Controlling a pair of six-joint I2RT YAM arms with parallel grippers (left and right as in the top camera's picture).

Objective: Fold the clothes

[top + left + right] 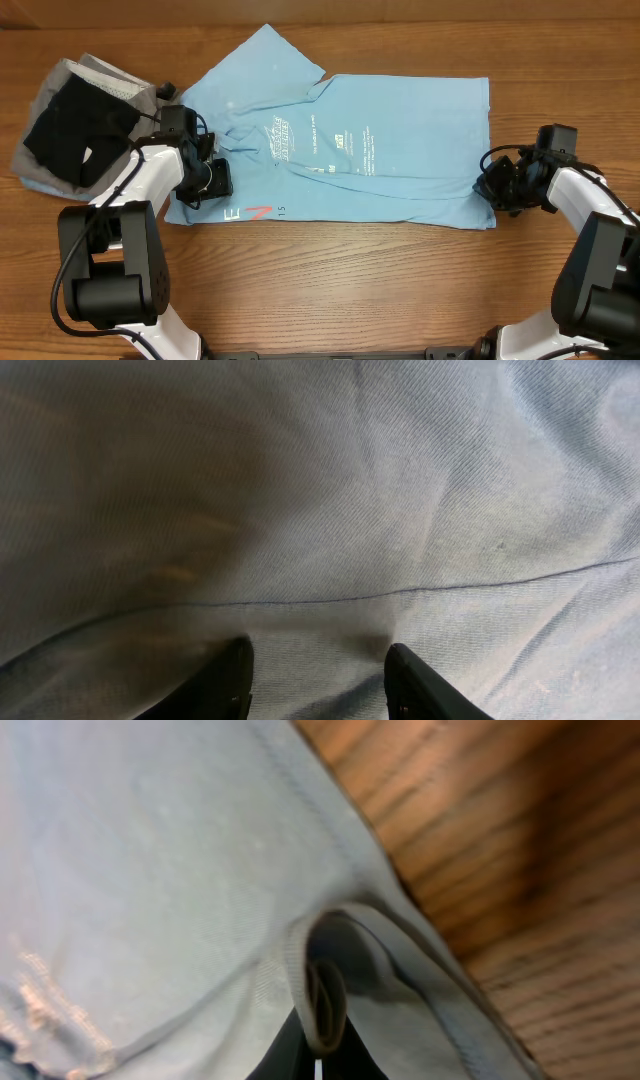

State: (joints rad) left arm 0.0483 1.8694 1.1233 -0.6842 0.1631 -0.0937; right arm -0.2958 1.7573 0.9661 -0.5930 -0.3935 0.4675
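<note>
counter [330, 290]: plain wood. It runs past every edge of the overhead shot, so there's no telling where it ends.

T-shirt [400, 150]: light blue and the biggest thing on there, spread sideways across the middle of the counter. The straight hem edge is toward the right and a pointed flap, looks like a sleeve, angles up at the far left. It's a bit rumpled. The lower left part is hidden under the left gripper, and the lower right corner shows just below the right one.

grey garment [35, 160]: at the far left of the counter, just beside the shirt. It's mostly covered, only the rim shows, so I can't tell what kind of garment it is.

black garment [75, 130]: lies on top of the grey one. It's a dark lump with no visible detail.

left gripper [212, 180]: sits over the shirt's left side. In the wrist cam [320, 680] only the two dark tips poke in from the bottom and the rest is cut off. The jaws are apart with blue cloth right behind them. I can't tell if the tips actually touch it.

right gripper [492, 188]: at the shirt's right edge. In the wrist cam [318, 1055] the jaws are together, clamped on a folded bit of the hem. The tips are mostly buried in cloth and cropped by the frame.

white lettering [320, 140]: on the shirt's middle, too small to read.

red mark [258, 213]: near the shirt's lower left edge. It's a tiny slash and the characters beside it are an E and a 15.
</note>
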